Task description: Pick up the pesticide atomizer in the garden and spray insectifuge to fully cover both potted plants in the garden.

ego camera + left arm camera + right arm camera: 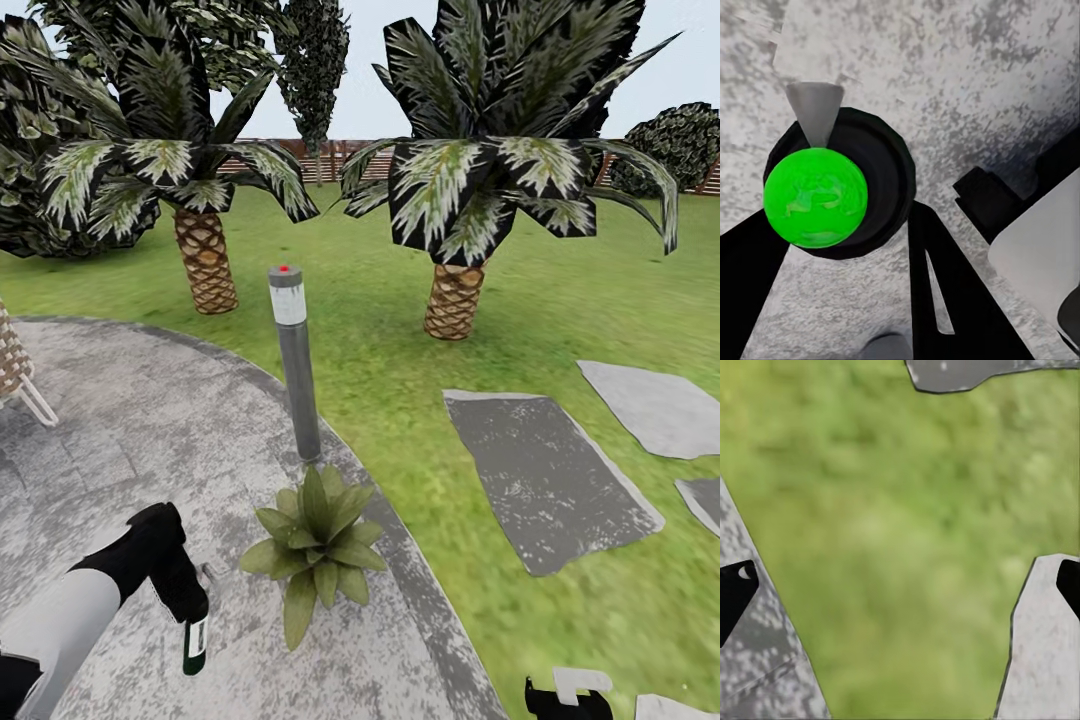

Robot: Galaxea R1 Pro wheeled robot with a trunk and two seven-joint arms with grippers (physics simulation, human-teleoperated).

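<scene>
Two arms in frame, L holding the load. Head view: left gripper [186, 596], low over the patio [120, 420], has its jaws closed on the pesticide atomizer [195, 640], which hangs below the jaws w/ its pale label facing the camera and its base near the paving; contact w/ the paving cannot be told. Just beside the jaws, toward the lawn [400, 330], sits one potted plant [315, 545], a low rosette of pointed leaves at the patio edge, its pot hidden under the leaves; apart from the bottle. Beyond the plant, farther from the jaws, stands a grey bollard lamp [295, 365] w/ a red dot on top; well beyond it, two palms [205, 260] and a brown slat fence [340, 160]. Grey stepping slabs [545, 480] lie in the grass well away from the L jaws. Left wrist view: atomizer [840, 191] seen end-on betw. the two dark fingers [945, 292], a bright green disc on it, a pale cone-shaped part [815, 109] pointing away from the jaws, mottled paving behind. Right wrist view: right gripper [900, 585] w/ jaws wide apart, nothing betw. them, only the black fingertips [735, 592] at the frame sides; grass [892, 525] straight ahead, grey paving at either side.
</scene>
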